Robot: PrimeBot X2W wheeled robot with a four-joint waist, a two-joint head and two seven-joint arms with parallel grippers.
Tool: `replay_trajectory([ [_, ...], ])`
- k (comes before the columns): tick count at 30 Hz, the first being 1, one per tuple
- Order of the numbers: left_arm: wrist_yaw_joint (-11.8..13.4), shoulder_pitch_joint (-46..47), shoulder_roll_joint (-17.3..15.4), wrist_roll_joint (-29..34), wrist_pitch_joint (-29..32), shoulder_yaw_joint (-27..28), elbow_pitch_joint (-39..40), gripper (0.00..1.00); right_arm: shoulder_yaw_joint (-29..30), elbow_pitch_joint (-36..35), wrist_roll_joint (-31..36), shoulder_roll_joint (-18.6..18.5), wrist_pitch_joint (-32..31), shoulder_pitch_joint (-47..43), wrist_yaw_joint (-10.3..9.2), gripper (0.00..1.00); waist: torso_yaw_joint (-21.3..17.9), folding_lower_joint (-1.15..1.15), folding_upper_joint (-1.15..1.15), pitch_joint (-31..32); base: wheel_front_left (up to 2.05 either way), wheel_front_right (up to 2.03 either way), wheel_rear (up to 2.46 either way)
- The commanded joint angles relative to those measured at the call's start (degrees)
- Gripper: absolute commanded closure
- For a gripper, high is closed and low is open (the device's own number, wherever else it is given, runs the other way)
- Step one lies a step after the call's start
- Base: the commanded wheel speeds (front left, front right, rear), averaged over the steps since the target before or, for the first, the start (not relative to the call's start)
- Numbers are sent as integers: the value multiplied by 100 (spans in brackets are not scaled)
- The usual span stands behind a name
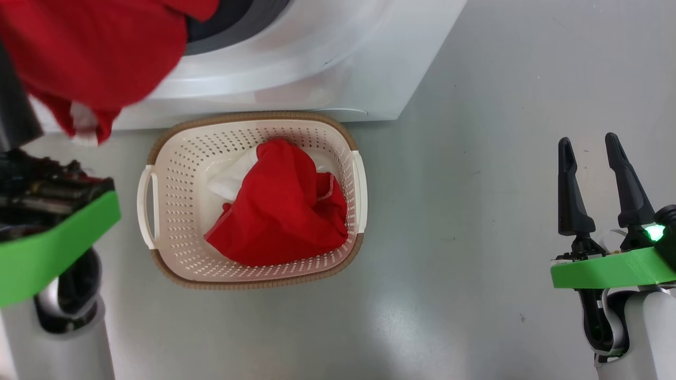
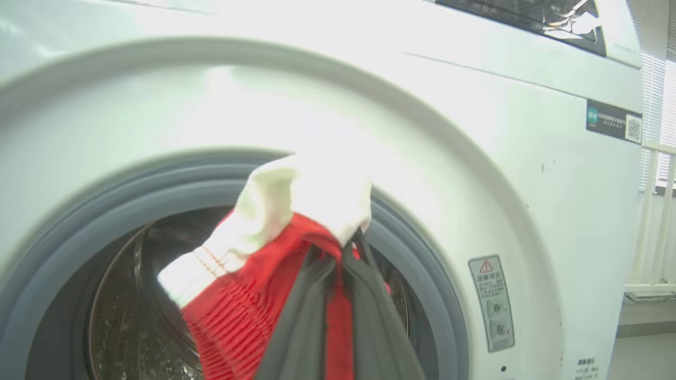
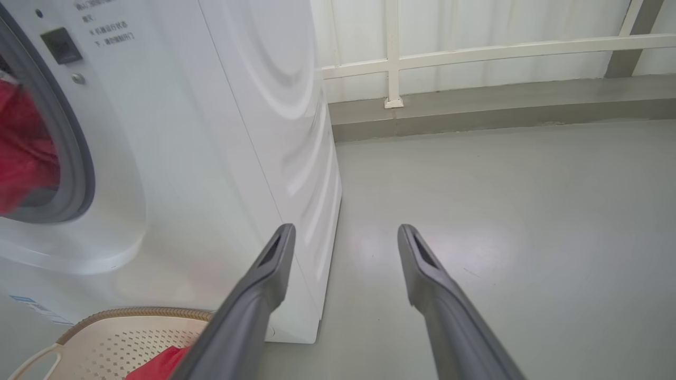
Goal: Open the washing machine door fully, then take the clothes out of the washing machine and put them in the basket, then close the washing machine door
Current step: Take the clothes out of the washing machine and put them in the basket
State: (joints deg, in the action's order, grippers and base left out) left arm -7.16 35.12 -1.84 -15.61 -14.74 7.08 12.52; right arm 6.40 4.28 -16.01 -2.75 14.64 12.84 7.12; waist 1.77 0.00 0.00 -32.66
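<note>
Clamped on the red garment (image 2: 237, 316), the left tool (image 2: 340, 248) should clear the gasket (image 2: 420, 258) and release only above the basket (image 1: 253, 117); the right tool (image 1: 588, 140) stands open.

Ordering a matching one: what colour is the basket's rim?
Brown, woven-look basket rim, clearest in head view.

From my head, the red garment (image 1: 90, 53) runs off the top and left edges and my left jaws end out of frame. The washing machine (image 1: 317, 63) is cut off at the top too. At my left wrist, the warning sticker (image 2: 492, 303) carries print too small to read. At my right wrist, the basket (image 3: 132, 314) is clipped by the bottom edge, with one of my fingers across it.
</note>
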Motion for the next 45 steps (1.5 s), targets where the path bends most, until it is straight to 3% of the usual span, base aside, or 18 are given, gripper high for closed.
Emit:
replay_trajectory([
  [1,-32,-194,-121,28,-26,170,385,100,-136,-152,50,-13,36,-132,36,0,-4,0,0,-14,0,0,0],
  [5,-32,-349,-109,-6,-26,71,596,100,-148,-159,51,-13,36,-115,36,0,-13,0,0,-37,0,0,0],
  [9,-33,-574,-106,-177,-26,-66,216,100,-174,-158,42,-13,36,-87,36,0,-39,0,0,-83,0,0,0],
  [20,-33,-771,-105,-616,-26,-571,-1859,100,-206,-208,-7,-13,36,74,36,0,-123,0,0,-396,0,0,0],
  [45,-33,487,-104,-84,-26,-1276,-5687,100,-307,-331,-47,-13,36,419,36,0,-295,0,0,-1294,0,0,0],
])
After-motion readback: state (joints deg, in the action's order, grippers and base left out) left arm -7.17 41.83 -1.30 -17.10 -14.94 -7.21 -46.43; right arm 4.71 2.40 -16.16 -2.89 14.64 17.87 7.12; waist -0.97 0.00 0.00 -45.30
